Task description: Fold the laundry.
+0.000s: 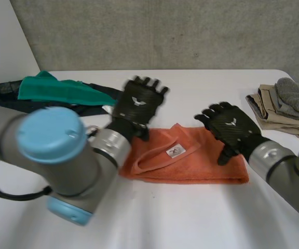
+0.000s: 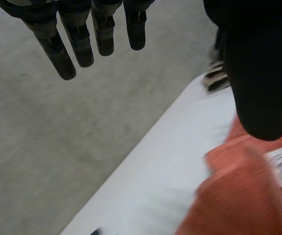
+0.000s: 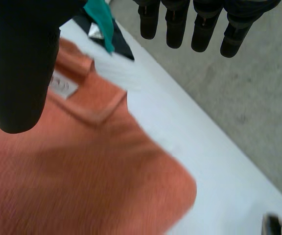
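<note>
One orange towel (image 1: 201,166), folded, centre of table (image 1: 191,223), long axis left-right. Left hand (image 1: 138,102) above far-left corner, right hand (image 1: 231,126) above right end; both spread, empty. One green cloth (image 1: 56,88) far left.

An orange towel (image 1: 191,167) lies folded flat mid-surface (image 1: 191,218), its length running left to right. A white label (image 1: 175,151) shows on a turned-over flap on top. At the far left, a green cloth (image 1: 56,88) lies crumpled on a black garment (image 1: 1,96). At the far right, a grey towel (image 1: 295,98) rests on folded beige cloth (image 1: 271,118).
</note>
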`<action>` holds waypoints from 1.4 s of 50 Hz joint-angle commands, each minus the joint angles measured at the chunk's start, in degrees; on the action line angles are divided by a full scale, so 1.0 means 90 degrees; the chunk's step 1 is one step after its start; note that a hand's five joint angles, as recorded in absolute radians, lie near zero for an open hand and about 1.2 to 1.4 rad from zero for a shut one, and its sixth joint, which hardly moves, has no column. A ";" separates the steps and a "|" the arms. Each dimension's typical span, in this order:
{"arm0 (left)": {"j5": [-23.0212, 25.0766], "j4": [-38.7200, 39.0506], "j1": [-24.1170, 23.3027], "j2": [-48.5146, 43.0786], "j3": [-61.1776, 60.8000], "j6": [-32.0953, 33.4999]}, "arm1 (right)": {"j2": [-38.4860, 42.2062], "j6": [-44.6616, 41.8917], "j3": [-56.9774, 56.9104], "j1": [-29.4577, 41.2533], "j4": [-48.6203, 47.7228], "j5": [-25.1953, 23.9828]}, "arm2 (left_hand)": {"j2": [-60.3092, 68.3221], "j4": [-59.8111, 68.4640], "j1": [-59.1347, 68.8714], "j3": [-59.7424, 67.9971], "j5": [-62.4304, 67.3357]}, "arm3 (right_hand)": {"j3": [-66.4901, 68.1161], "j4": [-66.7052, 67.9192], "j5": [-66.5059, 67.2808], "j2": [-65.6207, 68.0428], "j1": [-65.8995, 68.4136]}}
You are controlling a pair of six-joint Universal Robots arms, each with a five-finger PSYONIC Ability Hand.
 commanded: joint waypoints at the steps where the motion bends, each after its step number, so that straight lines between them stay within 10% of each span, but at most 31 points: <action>1: 0.0006 -0.0015 -0.0546 -0.1169 0.0771 0.0029 | 0.0133 -0.0593 0.0430 -0.0268 -0.0030 0.0069 | 0.0049 0.0090 0.0163 0.0030 0.0100 | -0.0244 -0.0237 -0.0299 -0.0270 -0.0356; 20: -0.0325 -0.0103 0.0029 -0.2967 0.2197 0.0166 | 0.0856 -0.0926 0.0401 -0.0239 -0.0128 0.0274 | 0.0422 0.0463 0.0536 0.0403 0.0473 | 0.1781 0.1789 0.1727 0.1755 0.1669; 28: -0.1791 0.0023 0.0555 -0.2286 0.1847 0.0625 | 0.0856 -0.0936 0.0391 -0.0229 -0.0138 0.0382 | 0.0330 0.0371 0.0444 0.0311 0.0381 | 0.2176 0.2184 0.2122 0.2150 0.2064; 39: -0.1420 0.0033 0.0371 -0.1542 0.0977 0.0556 | 0.0886 -0.0946 0.0391 -0.0278 -0.0323 0.0587 | 0.0031 0.0072 0.0144 0.0011 0.0081 | 0.3613 0.3621 0.3559 0.3587 0.3501; 44: -0.1469 0.0024 0.0420 -0.1191 0.0665 0.0556 | 0.0876 -0.1131 0.0322 -0.0385 -0.0313 0.0792 | -0.0044 -0.0002 0.0070 -0.0063 0.0007 | 0.7527 0.7535 0.7473 0.7501 0.7415; 53: -0.1450 0.0023 0.0625 0.0253 -0.0233 0.0537 | 0.0749 -0.3101 -0.0125 -0.0474 -0.0469 0.1456 | -0.0138 -0.0097 -0.0024 -0.0157 -0.0087 | 0.7533 0.7541 0.7479 0.7507 0.7421; 70: -0.1469 0.0024 0.0791 0.0734 -0.0654 -0.0302 | 0.1803 -0.3466 -0.0821 0.2476 -0.1261 -0.0711 | -0.0138 -0.0097 -0.0024 -0.0157 -0.0087 | 0.7503 0.7511 0.7449 0.7477 0.7391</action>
